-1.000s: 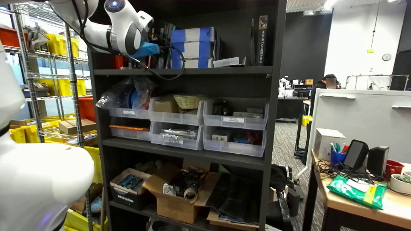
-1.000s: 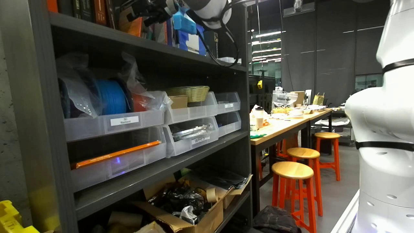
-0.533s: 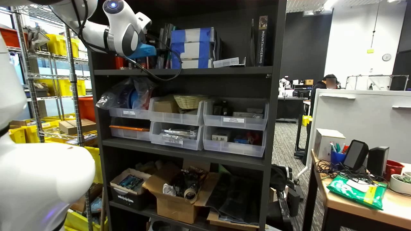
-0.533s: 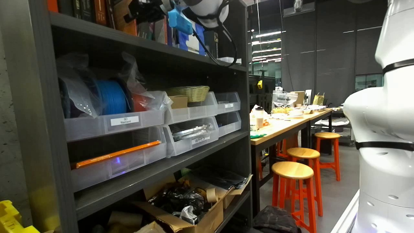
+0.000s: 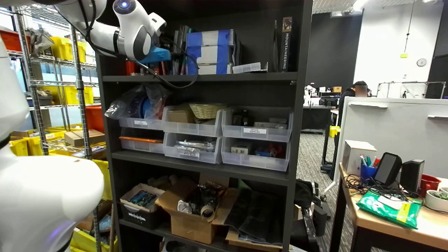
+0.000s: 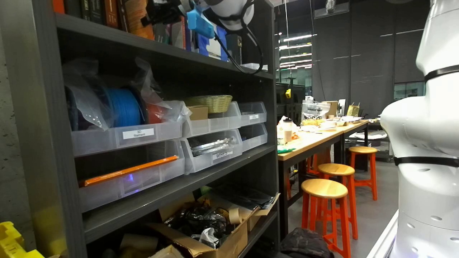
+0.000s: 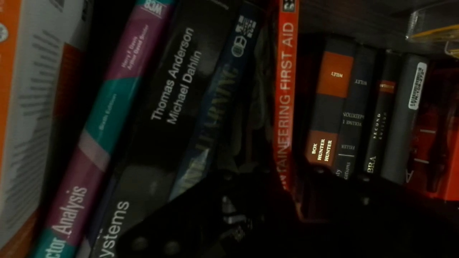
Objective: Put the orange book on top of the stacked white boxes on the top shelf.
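Note:
The orange book (image 7: 285, 71) stands among upright books, its red-orange spine facing me in the wrist view. In an exterior view the orange book (image 6: 138, 16) shows its orange-brown cover, slightly leaning. My dark gripper (image 7: 282, 157) has one finger on each side of the spine and is shut on it; the lower spine is hidden by the fingers. The stacked white boxes (image 5: 209, 54) with blue stripes stand further along the row, also seen as stacked white boxes (image 6: 215, 46) in an exterior view. Book and boxes are on the top shelf (image 5: 224, 77).
Upright books, among them a black book (image 7: 157, 107) and dark spines (image 7: 353, 107), crowd both sides of the gripper. A shallow clear tray (image 5: 246, 68) sits beside the boxes. My arm's cable (image 5: 175, 85) loops below the shelf edge. Clear bins (image 5: 196, 127) fill the shelf beneath.
My gripper's fingers have come together on the orange book. The arm has shifted a little toward the left in both exterior views. The orange book's cover now shows more.

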Robot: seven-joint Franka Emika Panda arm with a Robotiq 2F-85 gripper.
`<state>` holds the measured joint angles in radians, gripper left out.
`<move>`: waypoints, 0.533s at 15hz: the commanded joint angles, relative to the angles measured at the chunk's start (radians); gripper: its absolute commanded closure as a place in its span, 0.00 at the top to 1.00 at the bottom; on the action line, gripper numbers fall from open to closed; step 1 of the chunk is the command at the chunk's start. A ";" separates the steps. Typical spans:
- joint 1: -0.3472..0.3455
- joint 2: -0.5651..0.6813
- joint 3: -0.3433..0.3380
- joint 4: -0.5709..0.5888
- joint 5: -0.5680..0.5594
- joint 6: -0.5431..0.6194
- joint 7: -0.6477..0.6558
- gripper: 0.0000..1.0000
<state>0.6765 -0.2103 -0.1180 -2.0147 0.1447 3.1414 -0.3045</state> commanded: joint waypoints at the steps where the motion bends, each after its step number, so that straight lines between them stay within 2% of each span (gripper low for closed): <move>1: 0.049 -0.036 -0.025 -0.017 0.024 -0.026 -0.041 0.03; 5: 0.136 -0.097 -0.050 -0.058 0.019 -0.058 -0.114 0.03; 8: 0.141 -0.148 -0.034 -0.088 -0.016 -0.100 -0.128 0.03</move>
<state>0.7889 -0.2767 -0.1538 -2.0572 0.1424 3.0890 -0.3858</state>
